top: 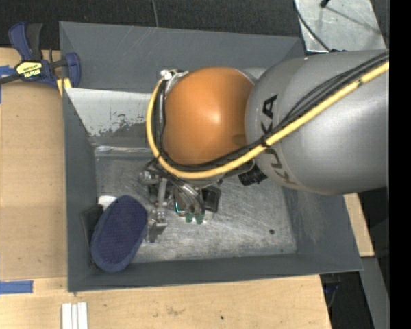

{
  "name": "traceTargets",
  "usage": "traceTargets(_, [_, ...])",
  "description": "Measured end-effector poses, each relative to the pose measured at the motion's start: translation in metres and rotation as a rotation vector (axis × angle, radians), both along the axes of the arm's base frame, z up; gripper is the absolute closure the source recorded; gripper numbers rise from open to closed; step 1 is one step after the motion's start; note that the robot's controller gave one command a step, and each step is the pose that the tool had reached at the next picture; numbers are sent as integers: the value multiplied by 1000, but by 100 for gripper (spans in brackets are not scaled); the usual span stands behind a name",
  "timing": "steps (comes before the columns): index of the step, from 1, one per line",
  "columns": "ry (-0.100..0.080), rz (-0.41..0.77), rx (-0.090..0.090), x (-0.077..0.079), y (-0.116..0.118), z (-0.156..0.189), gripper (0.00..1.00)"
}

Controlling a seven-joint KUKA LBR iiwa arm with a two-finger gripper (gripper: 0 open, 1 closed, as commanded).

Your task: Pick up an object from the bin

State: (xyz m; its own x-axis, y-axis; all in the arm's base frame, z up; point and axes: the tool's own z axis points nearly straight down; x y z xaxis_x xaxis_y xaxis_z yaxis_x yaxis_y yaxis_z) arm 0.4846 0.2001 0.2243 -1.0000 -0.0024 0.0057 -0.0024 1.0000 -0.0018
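I see the gripper [166,211] low in the bin [79,184] just beside a dark-blue oval pad [118,233]; I cannot tell whether it is open or closed.

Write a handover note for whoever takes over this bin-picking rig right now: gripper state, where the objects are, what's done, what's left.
Gripper: low in the grey bin, under the orange wrist cover; open or shut cannot be told, and no object is seen held.
Objects: a dark blue oval pad lies in the bin's lower left corner, just left of the gripper; contact cannot be told. A small white thing sits at the pad's upper edge.
Done: the arm is down inside the bin beside the pad.
Left: grasp an object, most likely the blue pad, and lift it out.
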Motion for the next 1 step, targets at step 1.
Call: traceTargets(1, [0,-138,-1,9,-14,-116,0])
